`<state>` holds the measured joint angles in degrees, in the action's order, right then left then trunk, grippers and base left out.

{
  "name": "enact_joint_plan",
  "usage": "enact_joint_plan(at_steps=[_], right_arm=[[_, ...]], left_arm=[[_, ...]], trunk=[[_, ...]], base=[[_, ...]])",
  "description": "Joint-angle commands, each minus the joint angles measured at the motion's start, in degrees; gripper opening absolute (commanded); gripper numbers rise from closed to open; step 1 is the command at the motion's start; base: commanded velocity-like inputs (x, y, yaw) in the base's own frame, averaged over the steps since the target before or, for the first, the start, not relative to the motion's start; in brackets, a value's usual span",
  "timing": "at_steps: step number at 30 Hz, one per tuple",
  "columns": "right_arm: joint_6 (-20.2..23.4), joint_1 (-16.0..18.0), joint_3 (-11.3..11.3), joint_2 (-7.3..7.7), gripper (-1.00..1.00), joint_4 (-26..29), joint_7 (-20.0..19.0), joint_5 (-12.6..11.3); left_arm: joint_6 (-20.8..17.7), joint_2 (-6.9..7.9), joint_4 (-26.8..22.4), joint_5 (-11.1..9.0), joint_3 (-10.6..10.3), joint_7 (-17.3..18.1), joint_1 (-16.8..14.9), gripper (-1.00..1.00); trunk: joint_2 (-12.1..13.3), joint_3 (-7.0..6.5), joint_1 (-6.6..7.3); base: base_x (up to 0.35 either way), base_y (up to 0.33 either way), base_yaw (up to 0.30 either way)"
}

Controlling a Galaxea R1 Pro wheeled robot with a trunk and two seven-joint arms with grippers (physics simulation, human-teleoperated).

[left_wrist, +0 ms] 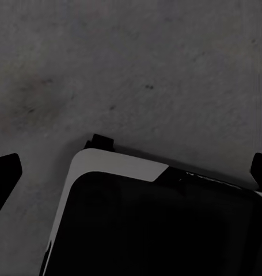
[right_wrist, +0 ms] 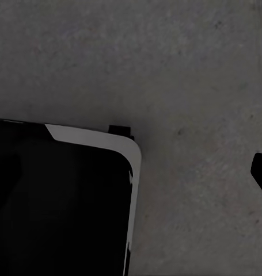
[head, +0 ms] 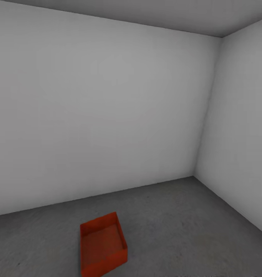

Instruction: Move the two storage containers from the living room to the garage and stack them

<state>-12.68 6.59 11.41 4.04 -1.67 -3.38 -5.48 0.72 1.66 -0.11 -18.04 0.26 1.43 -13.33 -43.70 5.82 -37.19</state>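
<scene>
head view: storage container [head: 103, 246] alone on concrete floor [head: 177, 227], white walls [head: 100, 115] behind; tool states unclear.

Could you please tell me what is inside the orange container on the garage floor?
The container looks empty: its flat orange bottom and inner walls show, with nothing in it. It sits alone on the concrete floor. Its near end is cut off by the picture's edge, so that corner cannot be checked.
</scene>
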Motion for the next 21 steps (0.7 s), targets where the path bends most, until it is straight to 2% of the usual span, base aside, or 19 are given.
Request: enact_joint_plan(at_steps=[1,9,14,21], right_arm=[[-0.3,0.1,0.4,0.0,1.0,-0.2,-0.3,-0.6],[0.0,0.1,0.4,0.08,1.0,-0.2,-0.3,-0.6],[-0.1,0.1,0.4,0.17,1.0,-0.2,-0.3,-0.6],[-0.2,0.1,0.4,0.22,1.0,-0.2,-0.3,-0.6]], left_arm=[[0.1,0.0,0.0,-0.3,0.0,0.2,0.0,1.0],[-0.3,-0.11,0.1,-0.1,0.0,0.7,0.0,1.0],[-0.7,-1.81,0.1,0.7,-0.4,0.8,0.0,1.0],[-0.8,-1.99,0.1,2.0,-0.4,0.9,0.0,1.0]], trunk=[[-0.1,0.02,-0.01],[-0.1,-0.43,-0.01],[-0.1,-0.68,-0.01],[-0.1,-1.02,-0.01]], base=[[0.0,0.0,-0.225],[0.0,0.0,-0.24],[0.0,0.0,-0.253],[0.0,0.0,-0.254]])
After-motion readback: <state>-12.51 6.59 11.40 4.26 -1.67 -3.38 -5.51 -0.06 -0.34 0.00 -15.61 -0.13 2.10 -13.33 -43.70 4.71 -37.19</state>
